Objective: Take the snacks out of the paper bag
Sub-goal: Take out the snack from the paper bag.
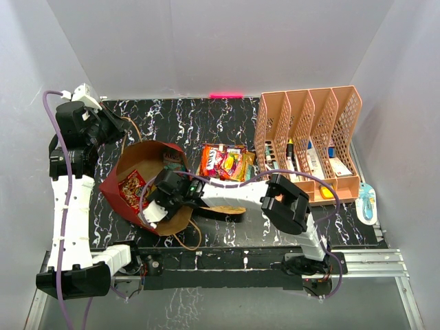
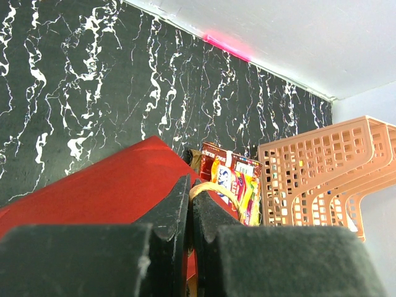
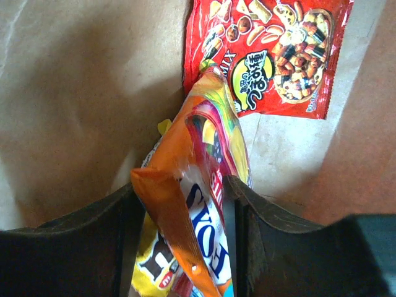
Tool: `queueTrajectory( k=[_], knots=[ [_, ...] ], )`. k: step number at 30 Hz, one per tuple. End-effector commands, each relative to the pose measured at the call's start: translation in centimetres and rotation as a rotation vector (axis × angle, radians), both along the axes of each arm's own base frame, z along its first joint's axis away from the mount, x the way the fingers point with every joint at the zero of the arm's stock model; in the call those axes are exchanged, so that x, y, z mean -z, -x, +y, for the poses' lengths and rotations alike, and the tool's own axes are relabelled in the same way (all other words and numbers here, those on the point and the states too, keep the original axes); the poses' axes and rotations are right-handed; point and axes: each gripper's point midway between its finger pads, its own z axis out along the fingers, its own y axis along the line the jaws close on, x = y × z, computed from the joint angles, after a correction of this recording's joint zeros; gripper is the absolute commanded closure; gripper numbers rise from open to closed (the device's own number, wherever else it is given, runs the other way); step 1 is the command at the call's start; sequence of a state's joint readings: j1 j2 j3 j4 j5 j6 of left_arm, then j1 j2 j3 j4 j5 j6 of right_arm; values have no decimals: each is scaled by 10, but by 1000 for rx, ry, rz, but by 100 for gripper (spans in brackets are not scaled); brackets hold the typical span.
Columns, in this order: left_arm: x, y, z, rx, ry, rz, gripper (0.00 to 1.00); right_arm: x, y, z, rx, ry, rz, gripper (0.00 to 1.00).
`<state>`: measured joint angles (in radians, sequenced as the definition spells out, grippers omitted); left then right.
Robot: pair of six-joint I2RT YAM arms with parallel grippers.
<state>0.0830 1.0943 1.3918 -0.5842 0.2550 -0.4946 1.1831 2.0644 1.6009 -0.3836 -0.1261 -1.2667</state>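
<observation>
The red paper bag (image 1: pixel 117 180) lies on its side on the black marble table, its brown mouth facing the arms. My left gripper (image 1: pixel 118 132) is behind the bag, shut on its brown cord handle (image 2: pixel 213 189); the bag's red outside (image 2: pixel 105 185) fills the left wrist view below it. My right gripper (image 1: pixel 166 196) is inside the bag, closing (image 3: pixel 182 185) on an orange snack packet (image 3: pixel 198 210) with a yellow one pressed against it. A red snack packet (image 3: pixel 272 49) lies on the bag's brown floor and shows in the top view (image 1: pixel 130 189). Several snack packets (image 1: pixel 223 161) lie piled right of the bag.
A pink mesh desk organiser (image 1: pixel 309 137) with pens and stationery stands at the right, close to the snack pile (image 2: pixel 232 182). A blue-and-white packaged item (image 1: pixel 366 203) lies by the table's right edge. White walls enclose the table on three sides.
</observation>
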Motion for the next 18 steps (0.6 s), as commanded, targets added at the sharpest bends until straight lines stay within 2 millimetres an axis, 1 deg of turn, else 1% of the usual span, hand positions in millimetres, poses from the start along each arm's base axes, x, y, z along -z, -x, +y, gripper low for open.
queueTrajectory(
  k=[1, 3, 5, 7, 8, 10, 13, 15, 18],
  knots=[
    [-17, 3, -2, 14, -2, -50, 100, -32, -16, 30, 27, -140, -63, 49],
    [-17, 3, -3, 16, -1, -52, 100, -35, -18, 35, 45, -176, -60, 51],
    [-18, 3, -4, 19, 2, -53, 100, -31, -22, 39, 58, -185, -54, 56],
    [-18, 3, -4, 20, 2, -51, 100, -33, -25, 40, 73, -183, -56, 69],
    [-17, 3, -3, 18, 0, -50, 100, -37, -25, 41, 79, -193, -53, 74],
    [-18, 3, -2, 15, -3, -51, 100, -52, -26, 41, 91, -232, -52, 84],
    [-18, 3, -1, 9, -11, -51, 100, -77, -28, 36, 118, -276, -64, 92],
    [-18, 3, 1, 1, -17, -50, 100, -96, -25, 31, 127, -306, -59, 93],
    [-18, 3, 4, -10, -29, -48, 100, -132, -15, 21, 122, -377, -25, 93]
  ],
)
